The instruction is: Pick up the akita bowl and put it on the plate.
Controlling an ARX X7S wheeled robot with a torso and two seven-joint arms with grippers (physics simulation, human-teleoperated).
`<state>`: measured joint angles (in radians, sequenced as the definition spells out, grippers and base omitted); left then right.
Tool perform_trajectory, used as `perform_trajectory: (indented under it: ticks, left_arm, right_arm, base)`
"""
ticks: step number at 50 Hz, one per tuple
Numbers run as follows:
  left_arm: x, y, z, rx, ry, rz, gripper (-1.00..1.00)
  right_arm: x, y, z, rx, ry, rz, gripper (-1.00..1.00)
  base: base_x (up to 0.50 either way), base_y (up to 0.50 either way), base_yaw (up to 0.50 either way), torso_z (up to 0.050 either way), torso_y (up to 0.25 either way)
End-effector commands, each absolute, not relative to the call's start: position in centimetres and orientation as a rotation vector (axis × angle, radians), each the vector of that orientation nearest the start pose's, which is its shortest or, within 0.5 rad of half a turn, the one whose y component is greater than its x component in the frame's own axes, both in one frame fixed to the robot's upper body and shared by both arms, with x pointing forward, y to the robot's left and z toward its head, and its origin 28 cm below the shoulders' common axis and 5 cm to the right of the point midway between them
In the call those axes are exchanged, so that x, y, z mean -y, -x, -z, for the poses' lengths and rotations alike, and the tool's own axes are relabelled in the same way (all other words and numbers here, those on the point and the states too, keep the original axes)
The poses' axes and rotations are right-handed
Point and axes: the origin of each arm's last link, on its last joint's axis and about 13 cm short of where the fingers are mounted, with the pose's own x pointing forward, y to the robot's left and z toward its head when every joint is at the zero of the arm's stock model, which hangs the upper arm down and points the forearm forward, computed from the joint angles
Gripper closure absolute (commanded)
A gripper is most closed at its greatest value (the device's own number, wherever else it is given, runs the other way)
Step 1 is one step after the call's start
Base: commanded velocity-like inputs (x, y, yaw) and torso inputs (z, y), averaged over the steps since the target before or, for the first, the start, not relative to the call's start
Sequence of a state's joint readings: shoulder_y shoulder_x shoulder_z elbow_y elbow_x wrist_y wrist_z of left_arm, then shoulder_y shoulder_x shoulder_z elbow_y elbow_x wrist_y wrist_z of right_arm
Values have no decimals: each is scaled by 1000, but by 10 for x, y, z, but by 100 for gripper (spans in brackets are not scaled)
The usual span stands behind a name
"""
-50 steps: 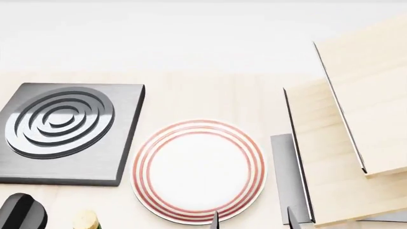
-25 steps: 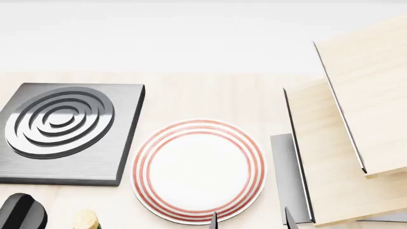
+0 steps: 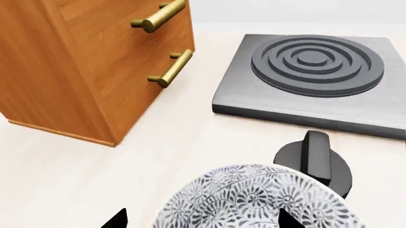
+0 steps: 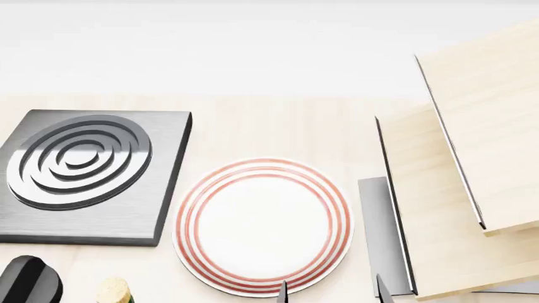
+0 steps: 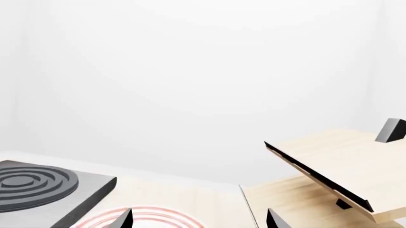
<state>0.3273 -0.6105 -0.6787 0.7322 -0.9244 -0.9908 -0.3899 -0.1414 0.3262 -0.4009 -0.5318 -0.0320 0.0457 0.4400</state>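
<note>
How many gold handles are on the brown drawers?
2. The upper handle sticks out near the top of the brown drawer cabinet; the lower handle sits just beneath it. More may hide outside the picture.

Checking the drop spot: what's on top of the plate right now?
Nothing: the plate shows bare white inside its red rings. Only its near edge is hidden, behind a dark fingertip of the right hand.
</note>
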Motion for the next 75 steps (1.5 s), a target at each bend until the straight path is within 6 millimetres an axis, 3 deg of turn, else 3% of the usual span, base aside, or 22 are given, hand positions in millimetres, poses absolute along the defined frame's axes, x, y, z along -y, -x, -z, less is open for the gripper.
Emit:
perform_trajectory:
  ticks: [1,75]
  left_arm:
    - [-347,-114,-131,-398,-34,-354,-100]
    - [-354,-99,-111,-509,-62,-387,-100]
  right_arm:
    - [74,-160,-79,312,149,-36,-100]
    - [73,-161,-77,299,156,-37,-100]
  base:
    - [0,0,0,0,0]
    - [0,0,0,0,0]
